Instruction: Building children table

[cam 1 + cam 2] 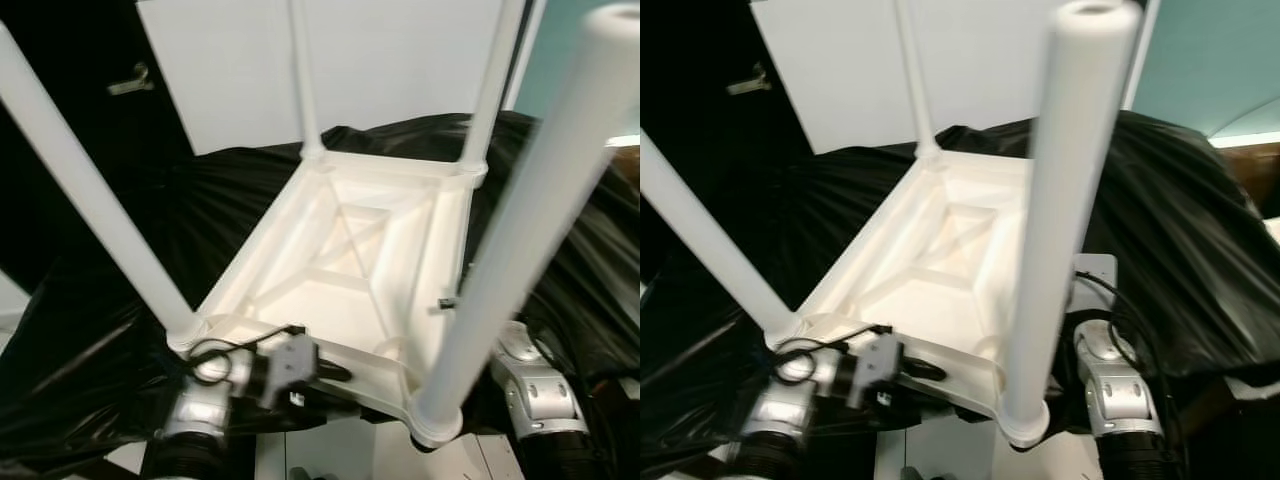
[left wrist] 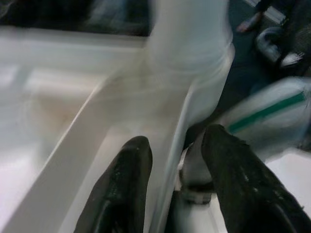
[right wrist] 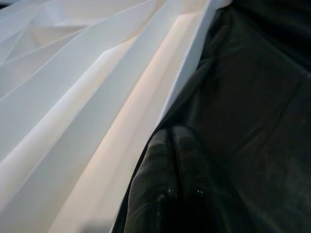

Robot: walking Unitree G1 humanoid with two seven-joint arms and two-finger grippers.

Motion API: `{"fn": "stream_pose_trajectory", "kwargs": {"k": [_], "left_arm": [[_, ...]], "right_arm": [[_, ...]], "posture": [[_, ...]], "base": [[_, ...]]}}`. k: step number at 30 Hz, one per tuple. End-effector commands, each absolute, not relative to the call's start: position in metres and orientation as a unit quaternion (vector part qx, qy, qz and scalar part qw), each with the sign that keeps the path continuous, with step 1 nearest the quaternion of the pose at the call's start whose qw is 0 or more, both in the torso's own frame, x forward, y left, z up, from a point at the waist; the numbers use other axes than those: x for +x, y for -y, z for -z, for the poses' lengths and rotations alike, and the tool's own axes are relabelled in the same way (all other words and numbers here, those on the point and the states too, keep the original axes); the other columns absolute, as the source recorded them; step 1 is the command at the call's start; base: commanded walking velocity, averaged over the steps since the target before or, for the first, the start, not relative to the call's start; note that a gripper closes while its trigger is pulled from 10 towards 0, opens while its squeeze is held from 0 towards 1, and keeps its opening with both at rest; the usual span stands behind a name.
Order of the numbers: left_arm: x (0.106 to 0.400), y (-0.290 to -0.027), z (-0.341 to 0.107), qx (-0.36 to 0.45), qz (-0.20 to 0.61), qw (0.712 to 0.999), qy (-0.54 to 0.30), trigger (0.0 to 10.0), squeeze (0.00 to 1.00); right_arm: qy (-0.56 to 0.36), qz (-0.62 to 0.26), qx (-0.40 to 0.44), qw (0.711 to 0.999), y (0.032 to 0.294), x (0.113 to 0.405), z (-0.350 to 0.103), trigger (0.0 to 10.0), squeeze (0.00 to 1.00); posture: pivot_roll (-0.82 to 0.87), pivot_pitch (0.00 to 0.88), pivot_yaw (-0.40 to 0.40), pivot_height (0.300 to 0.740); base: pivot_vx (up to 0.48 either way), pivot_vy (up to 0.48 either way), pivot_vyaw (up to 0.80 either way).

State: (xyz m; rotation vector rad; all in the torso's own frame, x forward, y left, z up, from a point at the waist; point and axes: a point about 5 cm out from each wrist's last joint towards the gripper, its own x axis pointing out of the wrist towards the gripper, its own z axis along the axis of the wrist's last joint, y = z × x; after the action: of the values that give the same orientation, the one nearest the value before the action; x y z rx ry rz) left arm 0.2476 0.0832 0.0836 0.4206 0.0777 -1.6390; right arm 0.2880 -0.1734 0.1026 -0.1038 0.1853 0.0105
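Left gripper [image 2: 170, 179] straddles the table's near rim; right gripper [image 3: 177, 194] clenched beside the right-side rim.

Eye views: white kids' table [image 1: 350, 250] lies upside down on black plastic sheeting [image 1: 110, 330], four legs up; near-right leg [image 1: 530, 220] looms at 3 o'clock, near-left leg [image 1: 90, 200] at 9. Left arm [image 1: 215, 385] reaches the near edge at 7 o'clock, right arm [image 1: 535, 385] sits at 5 o'clock behind the near-right leg. White panel [image 1: 320, 60] at 12.
Left wrist view: black fingers [image 2: 124, 189] spread either side of the rim wall, open around the table edge just beside a leg socket; blurred.
Right wrist view: fingers pressed together, empty, lying on the sheeting just beside the table's rim.
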Motion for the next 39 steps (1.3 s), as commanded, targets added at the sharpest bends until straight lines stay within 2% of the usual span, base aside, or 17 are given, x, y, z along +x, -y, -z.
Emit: {"fn": "stream_pose_trajectory", "kwargs": {"k": [1, 3, 4, 7, 8, 17, 18, 20, 21, 26, 27, 28, 29, 34, 39], "left_arm": [[0.271, -0.095, -0.088, 0.199, 0.531, 0.823, 0.007, 0.0, 1.00], [0.272, -0.094, -0.091, 0.217, 0.525, 0.823, 0.015, 0.0, 1.00], [0.275, -0.093, -0.091, 0.237, 0.516, 0.823, 0.013, 10.0, 1.00], [0.280, -0.093, -0.092, 0.275, 0.496, 0.823, 0.010, 10.0, 0.96], [0.281, -0.093, -0.092, 0.281, 0.497, 0.821, 0.013, 10.0, 0.00], [0.282, -0.094, -0.094, 0.279, 0.485, 0.828, 0.026, 10.0, 0.00], [0.284, -0.095, -0.096, 0.267, 0.475, 0.838, 0.032, 10.0, 0.95], [0.285, -0.096, -0.098, 0.257, 0.468, 0.845, 0.036, 10.0, 0.95], [0.287, -0.096, -0.101, 0.254, 0.458, 0.851, 0.043, 10.0, 1.00], [0.288, -0.095, -0.102, 0.271, 0.447, 0.851, 0.056, 10.0, 0.99], [0.286, -0.096, -0.099, 0.281, 0.455, 0.844, 0.049, 10.0, 0.10], [0.286, -0.096, -0.099, 0.281, 0.455, 0.844, 0.049, 10.0, 0.10], [0.285, -0.097, -0.097, 0.288, 0.460, 0.839, 0.045, 10.0, 0.00], [0.280, -0.101, -0.094, 0.288, 0.484, 0.826, 0.036, 10.0, 0.00], [0.268, -0.101, -0.109, 0.212, 0.547, 0.806, 0.084, 10.0, 0.00]], "right_arm": [[-0.088, -0.016, -0.049, 0.995, 0.168, 0.292, -0.105, 10.0, 0.00], [-0.088, -0.016, -0.049, 0.995, 0.168, 0.292, -0.105, 10.0, 0.00], [-0.088, -0.016, -0.049, 0.995, 0.168, 0.292, -0.104, 10.0, 0.00], [-0.087, -0.016, -0.049, 0.995, 0.167, 0.292, -0.104, 10.0, 0.00], [-0.087, -0.016, -0.049, 0.995, 0.167, 0.293, -0.104, 10.0, 0.00], [-0.087, -0.018, -0.048, 0.995, 0.164, 0.292, -0.103, 10.0, 0.00], [-0.087, -0.019, -0.049, 0.995, 0.164, 0.292, -0.102, 10.0, 0.00], [-0.087, -0.019, -0.049, 0.995, 0.164, 0.292, -0.102, 10.0, 0.00], [-0.087, -0.019, -0.050, 0.995, 0.164, 0.292, -0.102, 10.0, 0.00], [-0.088, -0.020, -0.052, 0.995, 0.164, 0.293, -0.102, 10.0, 0.00], [-0.088, -0.021, -0.053, 0.995, 0.163, 0.293, -0.102, 10.0, 0.00], [-0.088, -0.021, -0.053, 0.995, 0.163, 0.293, -0.102, 10.0, 0.00], [-0.088, -0.022, -0.053, 0.994, 0.163, 0.293, -0.101, 10.0, 0.00], [-0.089, -0.025, -0.053, 0.994, 0.162, 0.293, -0.101, 10.0, 0.00], [-0.078, -0.034, -0.058, 0.995, 0.156, 0.289, -0.105, 10.0, 0.00]], "posture": [[-0.06, 0.000, 0.092, 0.740], [-0.06, 0.000, 0.093, 0.740], [-0.06, 0.000, 0.095, 0.740], [-0.06, 0.000, 0.096, 0.740], [-0.06, 0.000, 0.097, 0.740], [-0.06, 0.000, 0.099, 0.740], [-0.06, 0.000, 0.100, 0.740], [-0.06, 0.000, 0.099, 0.740], [-0.05, 0.000, 0.098, 0.740], [-0.05, 0.000, 0.096, 0.740], [-0.05, 0.000, 0.094, 0.740], [-0.05, 0.000, 0.094, 0.740], [-0.05, 0.000, 0.094, 0.740], [-0.04, 0.000, 0.092, 0.740], [-0.05, 0.000, 0.095, 0.740]], "base": [[0.000, 0.000, 0.00], [0.000, 0.000, 0.00], [0.000, 0.000, 0.00], [0.000, 0.000, 0.00], [0.000, 0.000, 0.00], [0.000, 0.000, 0.00], [0.000, 0.000, 0.00], [0.000, 0.000, 0.00], [0.000, 0.000, 0.00], [0.000, 0.000, 0.00], [0.000, 0.000, 0.00], [0.000, 0.000, 0.00], [0.000, 0.000, 0.00], [0.000, 0.000, 0.00], [0.000, 0.000, 0.00]]}}
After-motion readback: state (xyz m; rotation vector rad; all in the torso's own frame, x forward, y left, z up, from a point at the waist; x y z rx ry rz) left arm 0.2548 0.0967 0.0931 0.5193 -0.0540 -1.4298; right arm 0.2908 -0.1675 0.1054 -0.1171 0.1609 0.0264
